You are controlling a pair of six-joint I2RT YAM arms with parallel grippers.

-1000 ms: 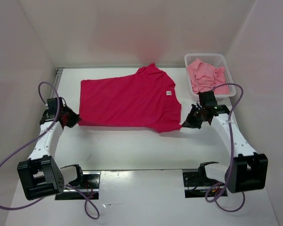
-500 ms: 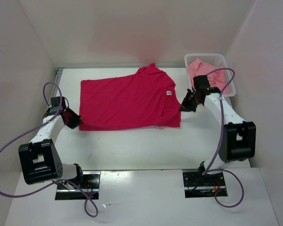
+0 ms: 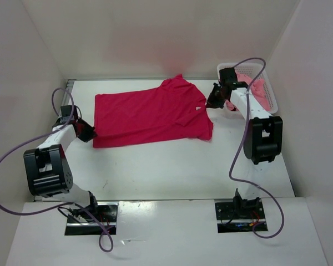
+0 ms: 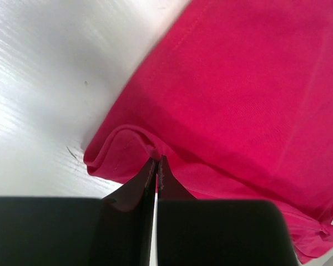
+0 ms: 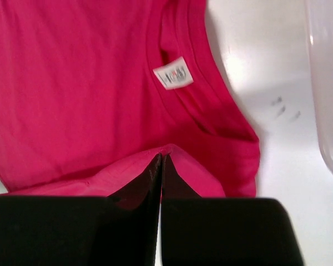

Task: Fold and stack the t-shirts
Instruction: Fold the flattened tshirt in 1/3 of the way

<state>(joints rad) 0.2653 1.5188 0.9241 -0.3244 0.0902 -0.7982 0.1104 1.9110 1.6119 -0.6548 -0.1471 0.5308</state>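
Two arms: the left arm and the right arm both reach out from the near edge over the white worktop.
Near left: the left jaws are pressed together on the near hem corner of the bright crimson-magenta cloth t-shirt, with a small ruck of cloth bunched at their tips.
Middle: this t-shirt lies spread on the worktop, hem to the left and collar to the right.
Collar: a small white neck tag faces up inside it.
Far right: the right jaws are closed on a fold of the same t-shirt just beside the collar, the cloth drawn up to their tips.
Far corner: a white plastic mesh basket stands just beyond the right arm.
Basket contents: a crumpled light pink cloth t-shirt, partly hidden by that arm.
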